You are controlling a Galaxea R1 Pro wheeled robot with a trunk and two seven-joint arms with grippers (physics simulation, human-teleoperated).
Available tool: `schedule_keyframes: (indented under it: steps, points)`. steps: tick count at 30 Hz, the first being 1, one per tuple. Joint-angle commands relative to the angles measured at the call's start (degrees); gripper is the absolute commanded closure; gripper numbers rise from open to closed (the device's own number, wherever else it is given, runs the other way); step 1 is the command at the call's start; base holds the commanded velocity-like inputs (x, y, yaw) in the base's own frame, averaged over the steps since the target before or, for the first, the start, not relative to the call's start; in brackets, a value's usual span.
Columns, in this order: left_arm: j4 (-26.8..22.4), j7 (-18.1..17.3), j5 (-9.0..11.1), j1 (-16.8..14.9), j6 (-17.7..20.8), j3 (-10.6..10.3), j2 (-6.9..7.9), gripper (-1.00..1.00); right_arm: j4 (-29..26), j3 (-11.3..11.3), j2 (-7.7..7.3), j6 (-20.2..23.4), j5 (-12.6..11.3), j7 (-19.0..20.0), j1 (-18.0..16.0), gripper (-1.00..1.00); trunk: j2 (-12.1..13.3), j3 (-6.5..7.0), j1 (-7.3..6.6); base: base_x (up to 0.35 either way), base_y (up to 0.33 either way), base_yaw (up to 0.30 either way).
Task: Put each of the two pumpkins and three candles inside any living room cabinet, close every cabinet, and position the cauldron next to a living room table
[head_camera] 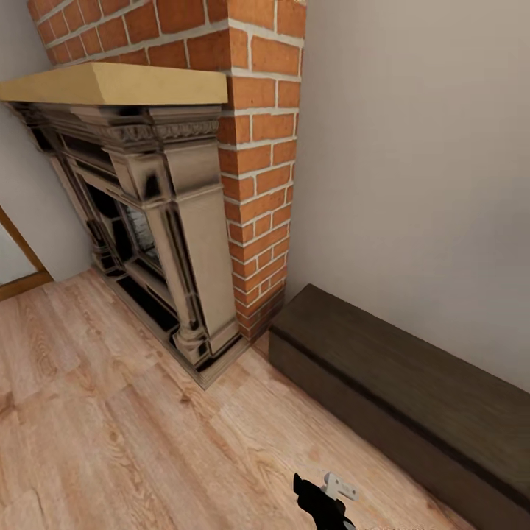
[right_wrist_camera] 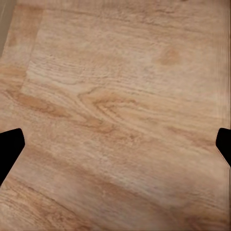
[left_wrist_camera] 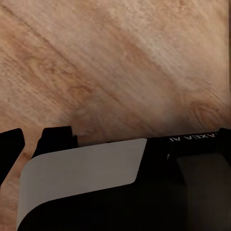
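Cabinet: one long low dark-brown wooden cabinet (head_camera: 412,383) stands on the floor against the pale wall, at the right of the head view.
Cabinet axis: its long side runs along the wall, from the brick column toward the lower right; the far end is just beside the brick.
Cabinet fronts: they look closed and face the open floor.
Fireplace: one ornate grey-beige fireplace surround (head_camera: 165,243) with a yellow wooden mantel board (head_camera: 110,82) on top.
Brick: one red brick chimney column (head_camera: 258,162) between the surround and the cabinet.
Floor: light wood plank floor (head_camera: 118,434).
Right jaws: the right gripper (right_wrist_camera: 115,144) has its two black tips far apart over bare floor, holding nothing.
Left jaws: the left gripper (left_wrist_camera: 41,139) shows dark fingertips above the floor; I cannot tell how wide they are.
Robot part: one black and white piece (head_camera: 327,497) at the lower edge of the head view.
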Motion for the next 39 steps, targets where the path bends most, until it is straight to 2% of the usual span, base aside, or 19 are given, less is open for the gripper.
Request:
schedule_keyframes:
  steps: [1,39]
  points:
    - [0.03,-0.2,0.58,-0.03,-0.16,-0.48,0.02,-1.0,0.0,0.49,0.0,-0.3,-0.46,-0.33,-0.06,-1.0,-0.02,0.0,0.0,0.0,0.0,-0.266]
    - [0.03,-0.2,0.58,-0.02,-0.15,-0.46,0.02,-1.0,-0.03,0.5,0.01,-0.3,-0.46,-0.33,-0.06,-1.0,-0.02,1.49,0.0,0.0,0.0,-0.266]
